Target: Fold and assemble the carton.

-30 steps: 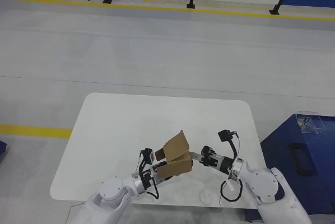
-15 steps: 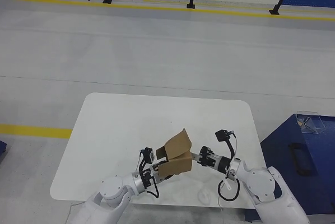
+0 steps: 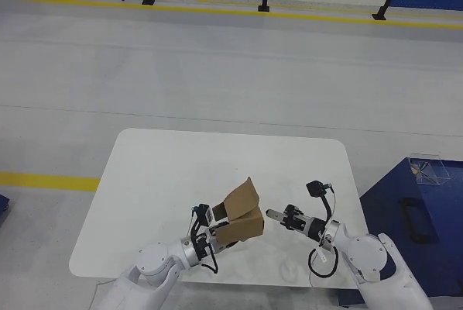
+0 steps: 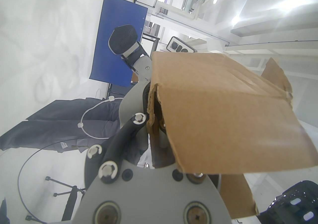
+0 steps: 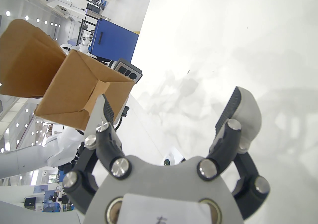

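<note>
Where both arms work, the table point(image 3: 162, 170): white with rounded corners. I have the action over its near side, close to the robot.
Cabinet point(image 3: 433, 232): blue, standing off the table's right edge.
Carton point(image 3: 244, 226): brown cardboard, partly squared up and tilted, sitting between the two grippers. One long flap stands up from its far side. On my right wrist feed its bottom end faces the camera, with the flaps folded in.
Left gripper point(image 3: 210, 225): clamped on the carton's left end and carrying it. On my left wrist feed one black-padded finger point(image 4: 123, 41) pokes out past the cardboard, which covers the rest.
Right gripper point(image 5: 171, 100): spread wide, holding nothing, just beside the carton's bottom end. One fingertip point(image 5: 105, 110) overlaps the edge, but I can't say whether it touches.
</note>
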{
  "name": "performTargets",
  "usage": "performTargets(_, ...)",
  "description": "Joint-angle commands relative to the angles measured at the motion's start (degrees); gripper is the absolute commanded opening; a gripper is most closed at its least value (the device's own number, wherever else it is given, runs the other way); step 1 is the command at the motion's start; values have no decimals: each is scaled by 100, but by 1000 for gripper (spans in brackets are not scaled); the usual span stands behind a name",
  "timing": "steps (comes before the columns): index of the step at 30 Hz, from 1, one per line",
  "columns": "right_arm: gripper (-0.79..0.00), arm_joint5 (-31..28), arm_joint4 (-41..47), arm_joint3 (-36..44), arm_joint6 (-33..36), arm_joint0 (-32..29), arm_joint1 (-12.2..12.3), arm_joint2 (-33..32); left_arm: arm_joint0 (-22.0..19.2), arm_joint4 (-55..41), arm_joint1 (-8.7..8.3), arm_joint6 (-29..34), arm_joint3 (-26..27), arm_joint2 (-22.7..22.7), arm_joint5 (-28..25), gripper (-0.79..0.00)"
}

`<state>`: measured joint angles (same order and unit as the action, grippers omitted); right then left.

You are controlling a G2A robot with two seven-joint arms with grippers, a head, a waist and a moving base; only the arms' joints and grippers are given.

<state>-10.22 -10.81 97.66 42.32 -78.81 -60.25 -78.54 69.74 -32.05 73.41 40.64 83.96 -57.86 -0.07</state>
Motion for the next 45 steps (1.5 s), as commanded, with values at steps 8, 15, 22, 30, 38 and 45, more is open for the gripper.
performTargets(8, 0, 44, -19, -69, -52, 205, -52, 371, 8, 31, 7, -4, 15, 18, -4, -785)
performTargets(15, 0, -16, 71, -118, -57, 222, -50, 358, 63, 27, 0, 30, 27, -11, -14, -785)
performTargets(22, 0, -186, 500, -53, -425, -122, 21, -358, 85, -43, -11, 120, 28, -68, 23, -785)
performTargets(30, 0, -212, 1131, 144, -1622, -867, 47, -1424, 21, -99, 12, 88, -67, -38, -19, -785)
performTargets(38, 0, -395, 1310, 305, -1833, -1233, 30, -1577, -17, -60, 25, 47, -113, 4, -10, -785)
performTargets(45, 0, -395, 1310, 305, -1833, -1233, 30, -1577, -17, -60, 25, 47, -113, 4, -10, -785)
